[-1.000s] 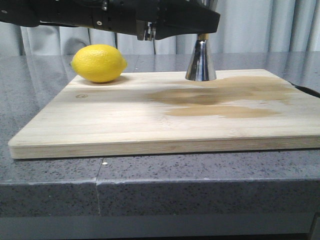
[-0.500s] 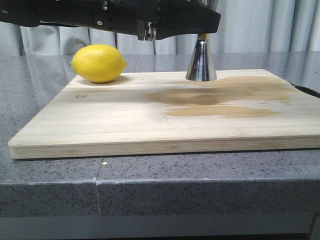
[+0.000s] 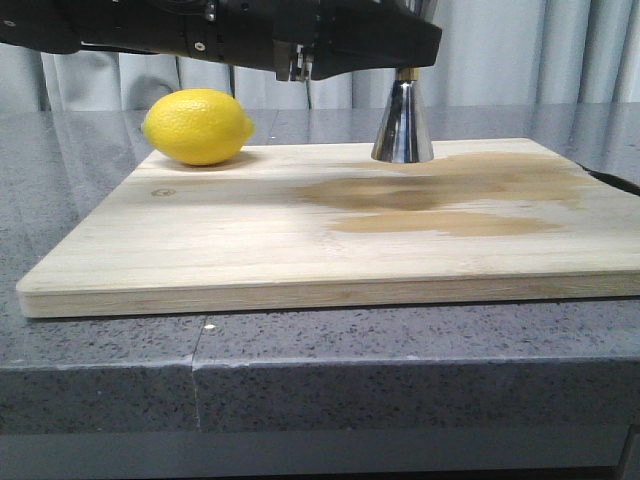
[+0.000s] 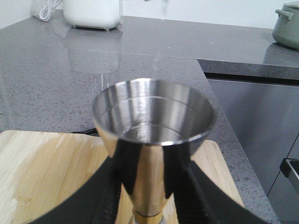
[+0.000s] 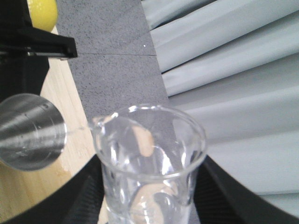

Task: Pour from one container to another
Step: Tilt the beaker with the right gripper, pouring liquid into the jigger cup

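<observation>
The steel jigger (image 3: 403,125) stands upright at the back of the wooden board (image 3: 220,250); only its lower cone shows below my left arm. In the left wrist view its open cup (image 4: 154,112) faces up, and my left gripper (image 4: 149,189) is shut on the cone below it. In the right wrist view my right gripper (image 5: 152,198) is shut on the clear glass beaker (image 5: 149,158). The beaker is tilted with its pour lip towards the jigger (image 5: 28,133), and a thin clear stream runs from lip to cup.
A yellow lemon (image 3: 197,126) lies at the board's back left corner. Dark wet patches (image 3: 440,200) spread over the board's right half. The board rests on a grey stone counter (image 3: 300,350). A white appliance (image 4: 93,13) and a green pot (image 4: 286,25) stand far off.
</observation>
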Robot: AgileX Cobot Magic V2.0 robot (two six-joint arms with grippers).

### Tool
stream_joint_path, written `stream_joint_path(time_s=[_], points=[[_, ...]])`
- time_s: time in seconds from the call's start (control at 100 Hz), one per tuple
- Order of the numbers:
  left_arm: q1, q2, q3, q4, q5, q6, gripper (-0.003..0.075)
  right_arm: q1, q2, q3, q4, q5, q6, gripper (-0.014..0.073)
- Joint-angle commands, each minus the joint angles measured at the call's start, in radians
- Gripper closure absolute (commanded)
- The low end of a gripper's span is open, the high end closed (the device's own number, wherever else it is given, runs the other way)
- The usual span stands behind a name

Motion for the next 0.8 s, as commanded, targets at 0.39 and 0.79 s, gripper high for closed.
stream_joint_path(time_s=[0.39,0.79], points=[[-0.006,-0.053,-0.023,-0.072,0.099,0.002,0.0542,-0.001,-0.010,-0.038,-0.144,-0.122,-0.008,0.0276],[-0.006,-0.053,-0.023,-0.072,0.099,0.002,0.0542,-0.001,-0.010,-0.038,-0.209,-0.137,-0.008,0.0276]])
